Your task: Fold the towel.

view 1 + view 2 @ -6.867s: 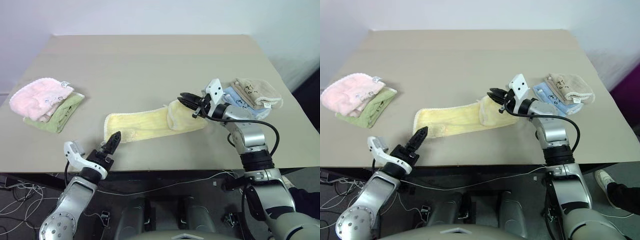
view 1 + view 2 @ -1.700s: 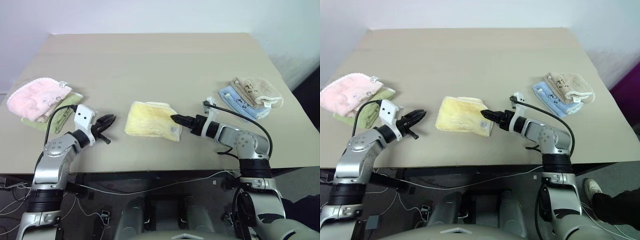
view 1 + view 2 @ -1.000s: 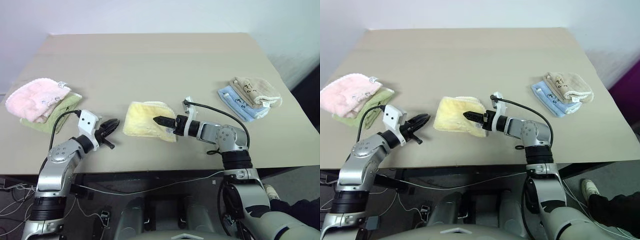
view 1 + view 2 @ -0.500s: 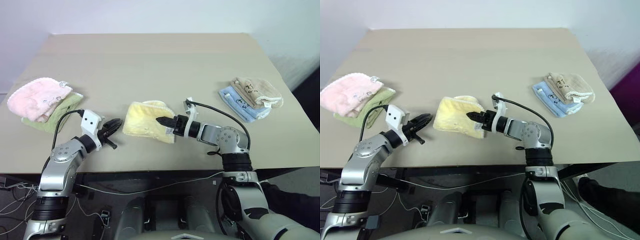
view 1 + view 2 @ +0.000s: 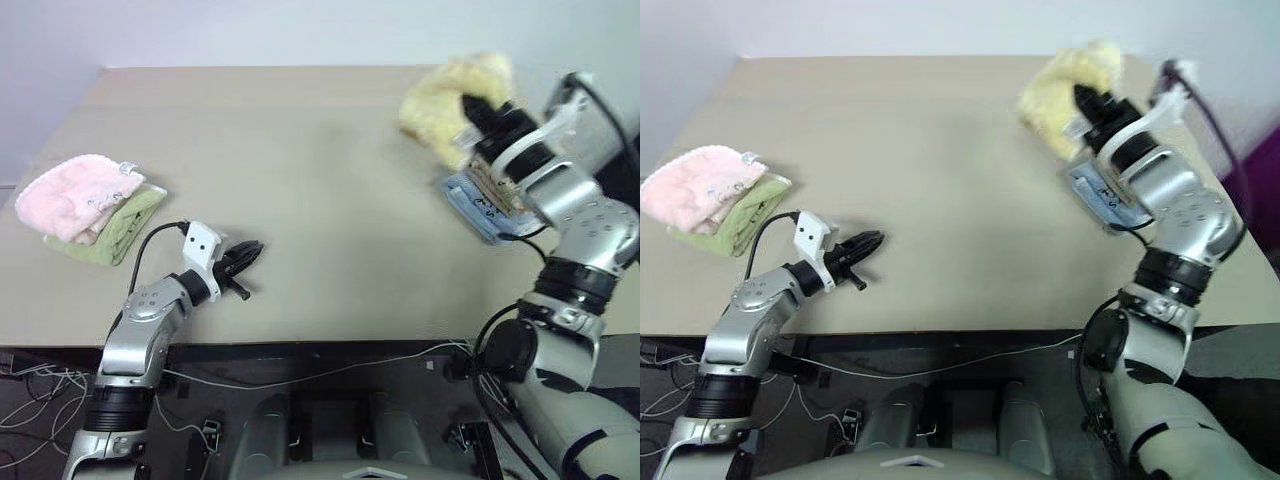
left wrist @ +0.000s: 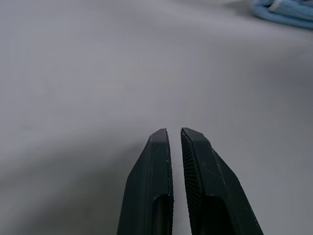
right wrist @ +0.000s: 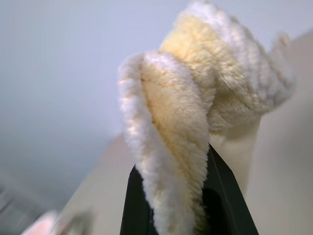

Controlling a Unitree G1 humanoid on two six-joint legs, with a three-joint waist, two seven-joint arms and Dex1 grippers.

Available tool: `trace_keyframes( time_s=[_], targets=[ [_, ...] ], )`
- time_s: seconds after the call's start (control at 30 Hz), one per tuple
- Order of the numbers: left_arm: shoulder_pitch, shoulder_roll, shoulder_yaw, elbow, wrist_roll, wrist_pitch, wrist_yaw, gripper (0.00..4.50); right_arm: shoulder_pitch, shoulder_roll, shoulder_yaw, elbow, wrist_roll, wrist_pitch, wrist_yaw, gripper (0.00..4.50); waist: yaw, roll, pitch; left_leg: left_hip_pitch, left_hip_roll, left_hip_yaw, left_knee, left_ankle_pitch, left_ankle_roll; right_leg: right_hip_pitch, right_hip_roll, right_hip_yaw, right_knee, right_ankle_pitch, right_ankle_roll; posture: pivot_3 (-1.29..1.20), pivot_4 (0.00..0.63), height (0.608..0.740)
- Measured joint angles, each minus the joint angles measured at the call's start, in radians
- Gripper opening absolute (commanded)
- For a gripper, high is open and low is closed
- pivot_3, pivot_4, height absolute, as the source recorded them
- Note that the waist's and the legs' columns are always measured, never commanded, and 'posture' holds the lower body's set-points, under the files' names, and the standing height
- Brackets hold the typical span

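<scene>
Head cam: right gripper [image 5: 468, 104] is up off the table [image 5: 300, 150] at the far right, clamped on the towel [image 5: 445, 100]. The towel is a folded, bunched wad held in the air, above and just to the far left of the blue cloth [image 5: 478, 208] and the beige cloth stacked on it at the table's right edge. Wad hangs off the fingertips toward the table's far side and to the left. Bundle is too crumpled to call a clear long axis; roughly it runs along the gripper's pointing line, slanting up and away.

Left gripper [image 5: 250, 250] sits low near the front left edge of the table, fingers pinched together, holding nothing, pointing right and slightly forward. Pink towel [image 5: 70, 195] lies on a green cloth [image 5: 120, 228] at the far left, well apart from everything else.

Left wrist cam: left fingers [image 6: 159, 161] nearly closed, just a thin slit between the tips, nothing in it. Bare tabletop ahead, corner of the blue cloth in the distance.

Right wrist cam: the towel is folded over the black fingers [image 7: 225, 196], pale yellow pile with whitish edging facing the lens. Folded layers rise straight out from the jaws and curl over at the top. Jaws closed on the fabric.
</scene>
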Motion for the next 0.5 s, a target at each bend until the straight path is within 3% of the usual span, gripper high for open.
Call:
trace_keyframes(
  time_s=[0.27, 0.43, 0.5],
  targets=[
    [-0.028, -0.029, -0.04, 0.039, 0.016, -0.017, -0.005, 0.43, 0.001, -0.12, -0.126, 0.387, -0.078, -0.156, -0.214, 0.02, -0.002, 0.0, 0.0, 0.001, 0.0, 0.002, 0.0, 0.0, 0.0, 0.0, 0.0, 0.002, 0.0, 0.0, 0.0, 0.0, 0.15, 0.74],
    [-0.028, -0.031, -0.042, 0.04, 0.02, -0.019, -0.01, 0.43, 0.025, -0.118, -0.127, 0.451, -0.095, -0.213, -0.229, 0.02, -0.003, 0.002, 0.001, 0.001, 0.0, 0.002, 0.0, 0.0, 0.001, 0.0, 0.0, 0.002, 0.0, 0.0, 0.001, 0.0, 0.15, 0.74],
    [-0.026, -0.031, -0.042, 0.04, 0.02, -0.02, -0.011, 0.43, 0.024, -0.118, -0.132, 0.451, -0.09, -0.22, -0.228, 0.67, -0.002, 0.002, 0.001, 0.001, 0.0, 0.002, 0.0, 0.0, 0.001, 0.0, 0.0, 0.002, 0.0, 0.0, 0.001, 0.0, 0.15, 0.74]
  ],
)
